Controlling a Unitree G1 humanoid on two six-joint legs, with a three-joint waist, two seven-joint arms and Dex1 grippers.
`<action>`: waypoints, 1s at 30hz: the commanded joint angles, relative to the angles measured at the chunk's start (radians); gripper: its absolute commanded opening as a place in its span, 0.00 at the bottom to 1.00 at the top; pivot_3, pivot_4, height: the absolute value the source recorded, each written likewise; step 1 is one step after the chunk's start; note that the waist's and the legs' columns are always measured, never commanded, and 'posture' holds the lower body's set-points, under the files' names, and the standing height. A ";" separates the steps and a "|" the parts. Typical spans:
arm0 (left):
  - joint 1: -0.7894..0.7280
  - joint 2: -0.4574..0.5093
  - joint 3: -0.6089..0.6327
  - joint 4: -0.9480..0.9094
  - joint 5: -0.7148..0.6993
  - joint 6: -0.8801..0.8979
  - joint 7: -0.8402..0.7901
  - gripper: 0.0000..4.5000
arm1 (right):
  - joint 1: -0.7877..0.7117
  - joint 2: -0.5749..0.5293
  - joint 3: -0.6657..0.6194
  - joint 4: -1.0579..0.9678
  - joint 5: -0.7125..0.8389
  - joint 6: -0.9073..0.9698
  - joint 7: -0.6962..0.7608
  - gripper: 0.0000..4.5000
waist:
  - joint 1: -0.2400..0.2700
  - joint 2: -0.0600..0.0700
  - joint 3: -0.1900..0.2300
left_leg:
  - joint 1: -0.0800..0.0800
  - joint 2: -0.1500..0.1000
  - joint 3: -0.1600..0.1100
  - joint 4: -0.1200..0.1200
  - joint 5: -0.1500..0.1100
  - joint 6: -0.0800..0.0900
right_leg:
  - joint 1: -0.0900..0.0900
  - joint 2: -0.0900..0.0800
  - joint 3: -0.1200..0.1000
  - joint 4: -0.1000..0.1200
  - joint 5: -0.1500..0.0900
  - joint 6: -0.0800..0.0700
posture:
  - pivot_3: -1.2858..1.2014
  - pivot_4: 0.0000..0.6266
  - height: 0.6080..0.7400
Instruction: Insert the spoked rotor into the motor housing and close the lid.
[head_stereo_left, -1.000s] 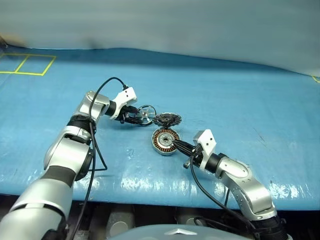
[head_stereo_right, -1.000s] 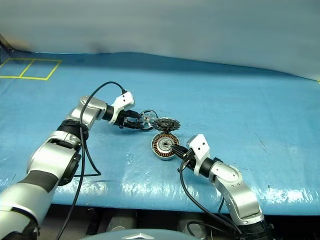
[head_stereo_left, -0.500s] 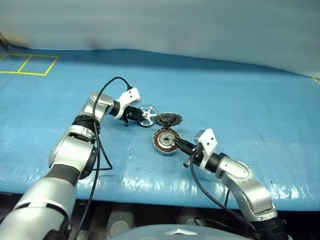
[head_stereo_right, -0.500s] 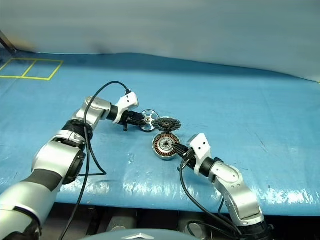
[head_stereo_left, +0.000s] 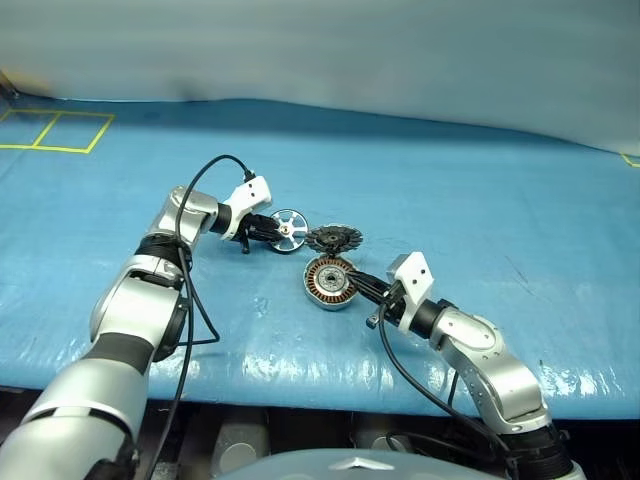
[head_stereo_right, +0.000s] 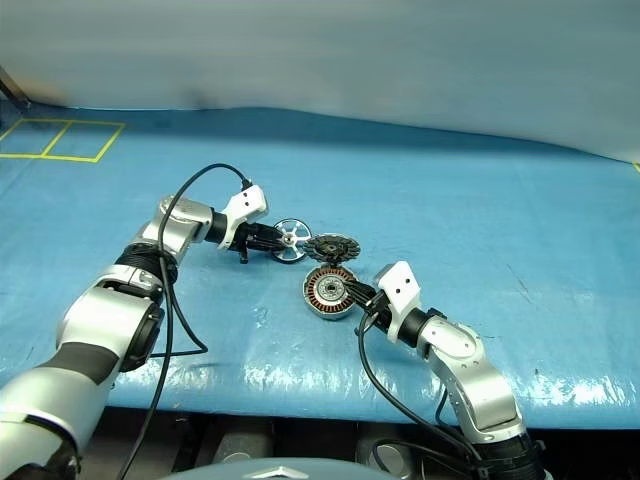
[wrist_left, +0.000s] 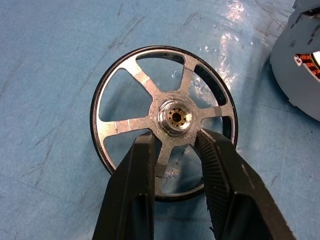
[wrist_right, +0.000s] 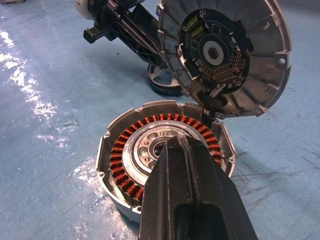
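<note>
Left gripper (wrist_left: 175, 145) at the spoked rotor (head_stereo_left: 287, 228). A second ago its jaws stood wider, on either side of the wheel; they have since drawn in, and the two black fingers (wrist_left: 137, 175) now pinch one spoke just below the silver centre hub from both sides, reaching in through the gaps between the spokes. The rotor appears to be tilted up on its edge on the blue table cover (head_stereo_left: 480, 200), so the grip looks newly made and the lift not yet begun.

The motor housing (head_stereo_left: 330, 283) lies near the rotor, at about four o'clock from it, its ring of copper windings facing up. The lid (wrist_right: 225, 55) stands swung open at the housing's far rim, at twelve o'clock, its dark toothed inner face exposed, and sits just beside the rotor at three o'clock.

The right gripper (wrist_right: 187, 165) has its fingers pressed together, their tips over the housing's middle; it seems to steady the housing, though contact cannot be confirmed.

Judged stage: rotor seized; lifting, carrying over the windings, seating and lid closure remain. The open lid stands close to the carrying path and could be knocked.
</note>
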 joint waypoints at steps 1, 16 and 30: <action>0.015 0.032 0.021 -0.031 -0.020 0.012 -0.068 0.21 | 0.001 -0.002 -0.025 -0.022 0.011 -0.024 0.001 0.00 | 0.000 0.000 0.000 | 0.000 0.000 0.000 0.000 0.000 0.000 | 0.000 0.000 0.000 0.000 0.000 0.000 | 0.52 0.24 1.00; 0.118 0.109 0.109 -0.180 -0.102 0.022 -0.041 0.21 | -0.024 -0.027 -0.050 0.019 0.010 -0.023 0.022 0.00 | 0.009 0.000 0.000 | -0.001 0.000 -0.001 0.001 0.000 0.000 | -0.001 0.000 0.000 0.001 0.000 0.000 | 0.52 0.24 1.00; 0.024 0.035 0.141 -0.119 -0.133 0.123 0.000 0.49 | -0.003 -0.024 -0.049 0.006 0.001 -0.025 0.011 0.00 | 0.003 0.000 0.000 | -0.001 0.000 -0.001 0.000 0.000 0.000 | 0.000 0.000 -0.001 0.000 0.003 0.005 | 0.52 0.24 1.00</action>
